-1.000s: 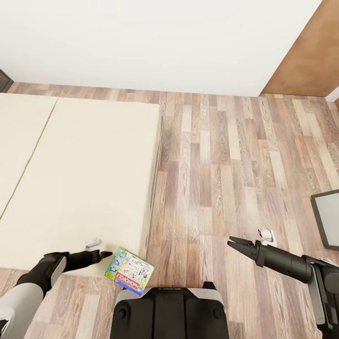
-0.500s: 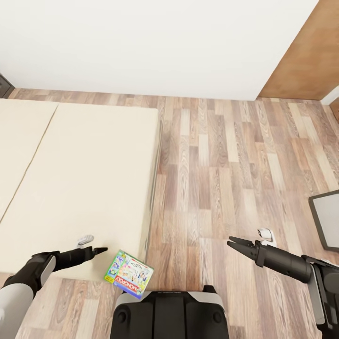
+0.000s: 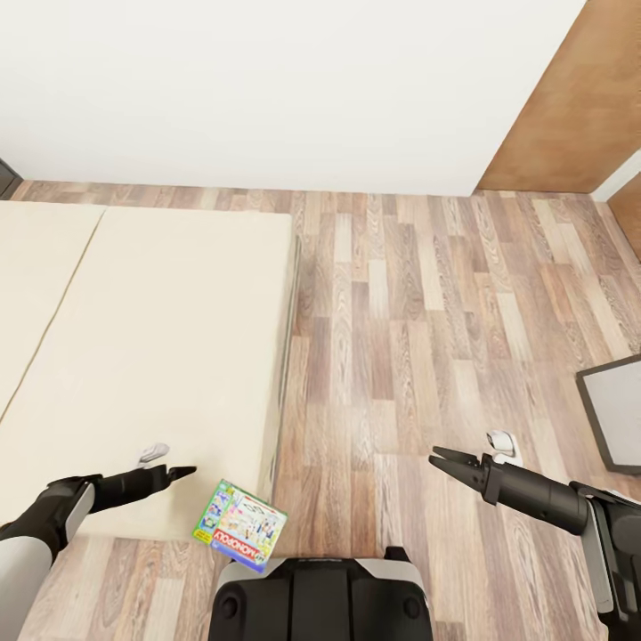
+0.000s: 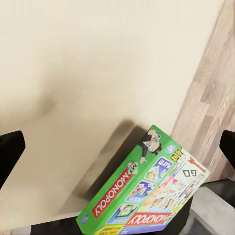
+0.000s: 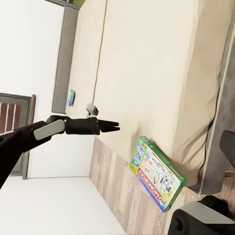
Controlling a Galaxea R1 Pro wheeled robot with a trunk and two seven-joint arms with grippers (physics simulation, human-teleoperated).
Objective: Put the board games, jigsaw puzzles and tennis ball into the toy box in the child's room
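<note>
A green-edged board game box (image 3: 240,537) lettered "MONOPOLY" sits at the near corner of the beige bed (image 3: 151,338), jutting past the mattress edge towards my base. The left wrist view has it tilted (image 4: 147,196), casting a shadow on the mattress. My left gripper (image 3: 185,471) hovers open over the mattress just left of the box, apart from it, with nothing between its fingers. My right gripper (image 3: 441,463) is open and empty above the wood floor. In the right wrist view, a small blue board game (image 5: 71,98) lies near the grey headboard (image 5: 63,54).
A white wall runs behind the bed, and a brown wooden panel (image 3: 570,98) stands at the far right. A dark-framed pale panel (image 3: 614,409) juts in at the right edge. My black base (image 3: 320,596) is close to the bed's corner. Wood-plank floor (image 3: 401,338) stretches right of the bed.
The whole view has shifted a little, so the camera moved. My left gripper has drawn back leftwards from the board game box. The right arm holds its pose.
</note>
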